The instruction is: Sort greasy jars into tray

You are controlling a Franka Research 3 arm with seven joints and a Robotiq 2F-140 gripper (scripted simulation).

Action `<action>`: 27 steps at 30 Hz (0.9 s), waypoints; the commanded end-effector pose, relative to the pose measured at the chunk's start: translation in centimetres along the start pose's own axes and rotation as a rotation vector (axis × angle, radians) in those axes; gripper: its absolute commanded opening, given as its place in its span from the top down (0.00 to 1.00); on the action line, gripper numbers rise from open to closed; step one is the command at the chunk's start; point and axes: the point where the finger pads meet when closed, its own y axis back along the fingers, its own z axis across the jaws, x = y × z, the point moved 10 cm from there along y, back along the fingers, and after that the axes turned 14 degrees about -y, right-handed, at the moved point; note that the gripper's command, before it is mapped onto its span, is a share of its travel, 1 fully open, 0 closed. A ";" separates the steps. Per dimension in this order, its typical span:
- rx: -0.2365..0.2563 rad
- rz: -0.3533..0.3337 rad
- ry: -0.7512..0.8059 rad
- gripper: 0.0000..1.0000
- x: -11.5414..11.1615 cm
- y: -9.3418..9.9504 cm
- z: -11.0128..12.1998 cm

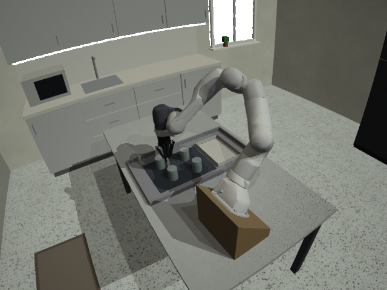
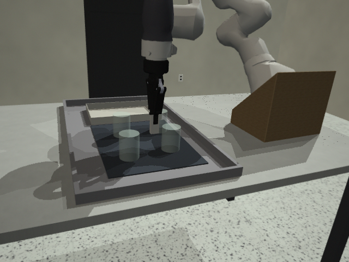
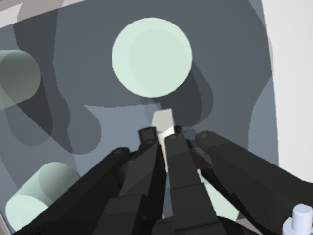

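Observation:
Four pale green glass jars stand upright, mouth down, on the dark mat (image 1: 165, 186) (image 2: 157, 162) (image 3: 235, 64). In the top view, they are the back left jar (image 1: 159, 162) (image 2: 128, 146) (image 3: 152, 57), front left jar (image 1: 172, 173) (image 2: 170, 138) (image 3: 223, 205), back right jar (image 1: 184, 154) (image 2: 121, 126) (image 3: 17, 75) and front right jar (image 1: 196, 165) (image 2: 164, 120) (image 3: 30, 211). My gripper (image 1: 167, 161) (image 2: 154, 128) (image 3: 165, 124) is shut and empty, pointing down between the two left jars. Its fingers partly hide the back left jar in the wrist view. The cream tray (image 1: 214, 148) (image 2: 104, 113) holds no jar.
A raised grey rim (image 1: 140, 183) (image 2: 157, 180) surrounds the mat and tray. The tray is beside the right jars in the top view. The brown wedge base (image 1: 218, 218) (image 2: 298, 107) carries the arm in front of the rim.

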 end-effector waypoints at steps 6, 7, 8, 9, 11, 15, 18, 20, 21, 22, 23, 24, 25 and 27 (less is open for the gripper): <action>-0.002 -0.003 -0.004 1.00 0.1 0.0 0.0; -0.002 -0.003 -0.004 1.00 0.1 0.0 0.0; -0.002 -0.003 -0.004 1.00 0.1 0.0 0.0; -0.002 -0.003 -0.004 1.00 0.1 0.0 0.0; -0.002 -0.003 -0.004 1.00 0.2 0.0 0.0; -0.002 -0.003 -0.004 1.00 0.2 0.0 0.0; -0.002 -0.003 -0.004 1.00 0.2 0.0 0.0; -0.002 -0.003 -0.004 1.00 0.3 0.0 0.0; -0.002 -0.003 -0.004 1.00 0.3 0.0 0.0; -0.002 -0.003 -0.004 1.00 0.3 0.0 0.0; -0.002 -0.003 -0.004 1.00 0.3 0.0 0.0; -0.002 -0.003 -0.004 1.00 0.3 0.0 0.0; -0.002 -0.003 -0.004 1.00 0.3 0.0 0.0; -0.002 -0.003 -0.004 1.00 0.4 0.0 -0.1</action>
